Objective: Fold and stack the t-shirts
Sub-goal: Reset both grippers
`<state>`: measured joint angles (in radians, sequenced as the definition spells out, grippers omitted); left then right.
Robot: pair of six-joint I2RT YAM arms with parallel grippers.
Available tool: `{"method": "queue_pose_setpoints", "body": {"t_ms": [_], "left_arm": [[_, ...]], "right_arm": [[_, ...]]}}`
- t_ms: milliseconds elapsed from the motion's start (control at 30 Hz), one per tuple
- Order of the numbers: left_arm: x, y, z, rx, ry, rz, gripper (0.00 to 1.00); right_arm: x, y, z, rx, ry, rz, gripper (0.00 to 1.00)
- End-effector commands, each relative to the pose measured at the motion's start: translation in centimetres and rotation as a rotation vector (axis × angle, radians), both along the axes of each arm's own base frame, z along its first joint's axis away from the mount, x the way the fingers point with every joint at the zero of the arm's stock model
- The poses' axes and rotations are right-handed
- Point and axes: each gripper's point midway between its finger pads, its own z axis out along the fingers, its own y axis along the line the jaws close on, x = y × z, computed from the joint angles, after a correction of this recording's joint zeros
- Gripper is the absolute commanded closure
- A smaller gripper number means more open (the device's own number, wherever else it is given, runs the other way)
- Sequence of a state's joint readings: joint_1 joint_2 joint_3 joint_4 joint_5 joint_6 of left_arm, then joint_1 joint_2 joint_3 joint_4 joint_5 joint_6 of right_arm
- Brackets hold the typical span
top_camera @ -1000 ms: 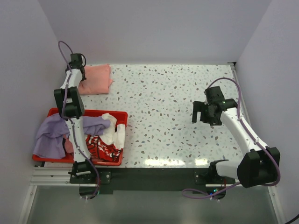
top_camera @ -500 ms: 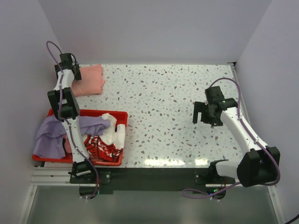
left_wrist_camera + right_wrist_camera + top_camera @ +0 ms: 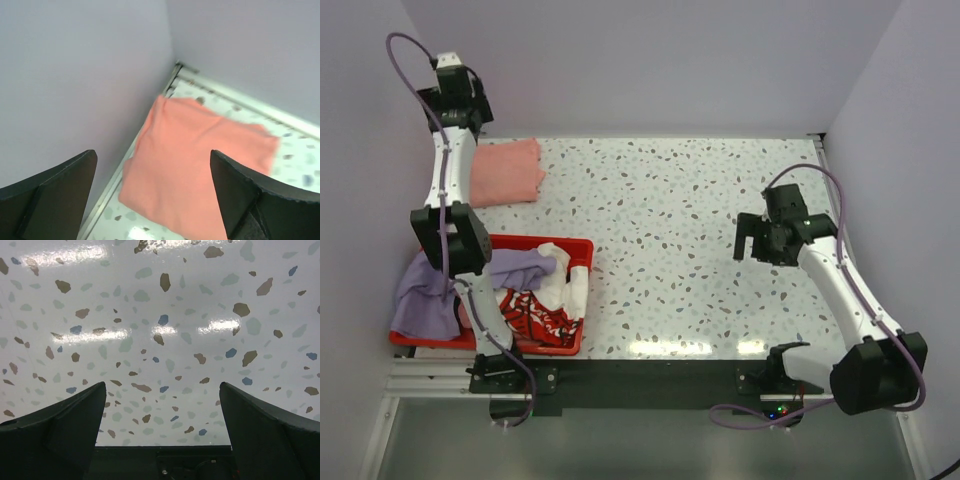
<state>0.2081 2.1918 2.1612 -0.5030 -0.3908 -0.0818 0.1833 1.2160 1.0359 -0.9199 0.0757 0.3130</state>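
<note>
The salmon-pink t-shirt [image 3: 508, 172] lies folded flat in the table's back left corner, against the left wall. In the left wrist view the same t-shirt [image 3: 200, 165] lies below and apart from the fingers. My left gripper [image 3: 460, 100] hangs high above the corner, open and empty, as its wrist view [image 3: 152, 155] confirms. A lavender-purple t-shirt [image 3: 430, 290] and a white t-shirt with red print [image 3: 545, 305] lie crumpled in the red crate. My right gripper [image 3: 752, 243] hovers over bare table at the right, open with nothing between its fingers [image 3: 162, 385].
The red plastic crate [image 3: 578, 247] stands at the front left, with the lavender cloth spilling over its left rim. Walls close in the table on the left, back and right. The speckled tabletop [image 3: 670, 230] stretches between the two arms.
My left gripper has opened, let go of the salmon-pink t-shirt and risen up and back toward the left wall. The t-shirt now lies a little further left. The right arm has barely moved.
</note>
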Motion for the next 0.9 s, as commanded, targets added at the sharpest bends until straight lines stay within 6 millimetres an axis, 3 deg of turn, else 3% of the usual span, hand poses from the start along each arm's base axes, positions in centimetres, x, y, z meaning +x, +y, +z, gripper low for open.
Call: {"method": "queue_pose_setpoints", "body": {"t_ms": [0,67,167,233,267,333,367,400,433,467,500,533,567,633,667,700,733,767,867], "left_arm": [[-0.8,-6.4,7.1,-0.026,-0.146,-0.055,0.00],[-1.4,-9.2,8.1,-0.039,-0.151,-0.088,0.00],[-2.2,-15.5,9.0,-0.118,-0.162,-0.181,0.00],[-3.2,-18.0,10.0,-0.191,-0.195,-0.221,0.00],[-3.9,-20.0,8.7,-0.211,-0.164,-0.245,0.00],[-5.6,-21.9,9.5,-0.258,-0.194,-0.256,0.00],[-6.6,-23.8,7.4,-0.276,-0.143,-0.286,0.00],[-7.4,-24.8,6.9,-0.289,-0.136,-0.303,0.00],[-8.4,-25.7,8.0,-0.308,-0.179,-0.315,0.00],[-9.8,-27.3,5.3,-0.313,-0.123,-0.340,0.00],[-10.7,-28.0,4.7,-0.326,-0.120,-0.344,0.00],[-11.8,-28.5,5.4,-0.333,-0.150,-0.360,0.00],[-13.5,-29.4,2.5,-0.331,-0.090,-0.372,0.00],[-15.7,-29.7,1.5,-0.355,-0.075,-0.360,0.00],[-17.3,-29.9,-1.0,-0.357,-0.016,-0.351,0.00],[-18.3,-30.1,-1.7,-0.374,-0.002,-0.338,0.00],[-19.6,-29.8,-1.5,-0.373,-0.007,-0.325,0.00],[-21.1,-30.6,-3.0,-0.370,0.026,-0.340,0.00],[-24.1,-32.3,-3.0,-0.400,0.010,-0.396,0.00]], "right_arm": [[1.1,0.8,2.7,0.046,-0.115,0.029,0.01],[1.0,1.3,3.2,0.080,-0.139,0.050,0.01],[0.7,1.9,3.3,0.110,-0.157,0.076,0.01],[0.4,2.1,3.6,0.120,-0.163,0.088,0.01],[0.2,2.2,3.8,0.131,-0.176,0.097,0.01],[0.2,2.5,4.2,0.146,-0.203,0.109,0.01],[0.0,2.6,4.5,0.154,-0.224,0.116,0.01],[-0.1,2.6,4.4,0.154,-0.225,0.116,0.01],[-0.2,2.6,4.6,0.156,-0.236,0.116,0.01],[-0.3,2.4,4.5,0.149,-0.236,0.110,0.01],[-0.3,2.3,4.8,0.148,-0.251,0.104,0.01],[-0.5,2.2,4.9,0.145,-0.255,0.105,0.01],[-0.5,2.1,5.0,0.145,-0.263,0.101,0.01],[-0.6,2.1,5.4,0.146,-0.283,0.099,0.01],[-0.7,2.0,5.5,0.145,-0.291,0.098,0.01],[-0.7,2.0,5.3,0.144,-0.289,0.092,0.01],[-0.6,1.9,5.6,0.145,-0.309,0.087,0.01],[-0.6,1.8,5.6,0.143,-0.319,0.084,0.01],[-0.5,1.8,5.4,0.143,-0.321,0.070,0.01]]}}
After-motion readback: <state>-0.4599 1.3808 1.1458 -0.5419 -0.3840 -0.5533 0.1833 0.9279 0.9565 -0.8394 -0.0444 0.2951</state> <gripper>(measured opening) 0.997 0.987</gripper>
